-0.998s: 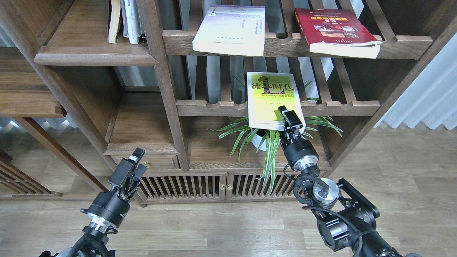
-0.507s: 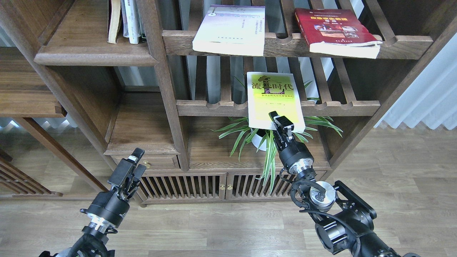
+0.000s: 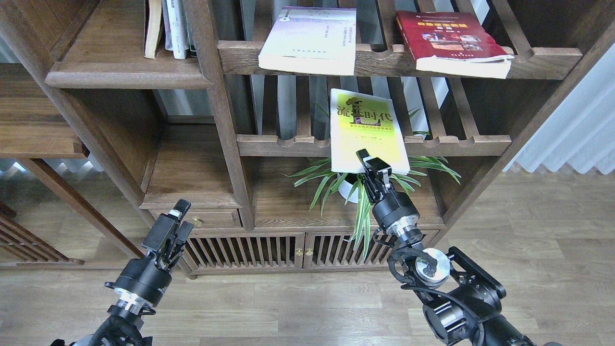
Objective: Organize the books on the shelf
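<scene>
Yellow-green book [image 3: 367,129] (near edge) sits pinched in right gripper [image 3: 372,166].

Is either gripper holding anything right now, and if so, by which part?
The right gripper is clamped on the yellow-green book at its near bottom edge, which overhangs the slatted rack. The left gripper holds nothing.

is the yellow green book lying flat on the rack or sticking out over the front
Sticking out. The yellow-green book overhangs the slatted rack, with the right gripper at its near edge.
</scene>
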Tool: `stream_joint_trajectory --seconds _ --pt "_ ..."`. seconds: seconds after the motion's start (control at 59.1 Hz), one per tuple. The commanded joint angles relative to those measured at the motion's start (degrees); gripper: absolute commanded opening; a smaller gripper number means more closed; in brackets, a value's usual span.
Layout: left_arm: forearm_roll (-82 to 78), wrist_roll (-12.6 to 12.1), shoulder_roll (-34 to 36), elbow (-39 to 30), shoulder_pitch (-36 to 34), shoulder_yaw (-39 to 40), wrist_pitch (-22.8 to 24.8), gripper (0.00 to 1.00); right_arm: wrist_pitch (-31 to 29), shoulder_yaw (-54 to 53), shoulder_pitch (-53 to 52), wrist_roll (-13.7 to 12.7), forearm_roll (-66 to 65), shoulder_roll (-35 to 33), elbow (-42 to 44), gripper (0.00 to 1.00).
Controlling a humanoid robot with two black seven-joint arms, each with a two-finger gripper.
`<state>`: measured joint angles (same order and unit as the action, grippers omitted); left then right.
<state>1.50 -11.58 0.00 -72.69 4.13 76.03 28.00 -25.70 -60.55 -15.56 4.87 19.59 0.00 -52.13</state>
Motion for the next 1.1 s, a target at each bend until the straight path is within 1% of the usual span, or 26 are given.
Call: stream_joint_trajectory --seconds 0.0,0.068,0.203,0.406,0.507,0.524,0.609,0.643,0.676,0.829,0.947,1.082 --pt "0.00 -0.02 0.00 0.09 0.08 -0.01 0.00 1.00 -2.30 0.08 2.19 -0.56 -0.08 0.00 -2.62 0.05" --pt "0.09 -0.11 0.00 0.00 0.08 -0.10 0.00 1.00 -2.30 0.16 3.51 -1.35 -0.16 0.00 -3.94 0.05" --pt "2.01 -1.08 0.00 -0.09 0.61 -1.06 0.00 1.00 -2.30 1.92 6.15 -3.81 -0.16 0.00 -6.05 0.05" --pt "11.33 -1.08 0.00 -0.61 -0.18 -1.77 0.00 1.00 -2.30 5.70 7.73 -4.07 -0.43 0.00 -7.11 0.05" --pt "14.93 -1.34 6.49 -1.23 -1.41 -3.61 0.00 1.00 -2.30 6.67 8.35 -4.95 -1.83 0.00 -7.19 0.05" --pt "15.72 -2.04 8.94 -1.49 -1.76 -3.87 0.00 1.00 -2.30 6.76 8.70 -5.56 -2.44 0.00 -7.19 0.05" --pt "16.52 -3.53 13.00 -1.76 -1.85 -3.96 0.00 1.00 -2.30 6.84 9.40 -6.45 -2.80 0.00 -7.19 0.05" --pt "16.96 -3.71 14.15 -1.76 -1.76 -4.14 0.00 1.00 -2.30 6.93 9.58 -6.80 -2.89 0.00 -7.19 0.05" --pt "18.01 -3.80 16.78 -1.84 -1.76 -5.19 0.00 1.00 -2.30 7.11 10.02 -7.50 -2.98 0.00 -7.19 0.05" --pt "21.79 -3.80 24.07 -2.37 -2.02 -10.11 0.00 1.00 -2.30 10.09 10.99 -8.73 -3.06 0.00 -7.19 0.05" --pt "22.23 -3.71 26.81 -1.93 -3.08 -14.15 0.00 1.00 -2.30 11.85 11.43 -9.17 -3.15 0.00 -7.19 0.05" --pt "22.06 -3.80 27.07 -0.88 -3.17 -14.86 0.00 1.00 -2.30 12.29 12.30 -9.26 -4.29 0.00 -7.37 0.05"
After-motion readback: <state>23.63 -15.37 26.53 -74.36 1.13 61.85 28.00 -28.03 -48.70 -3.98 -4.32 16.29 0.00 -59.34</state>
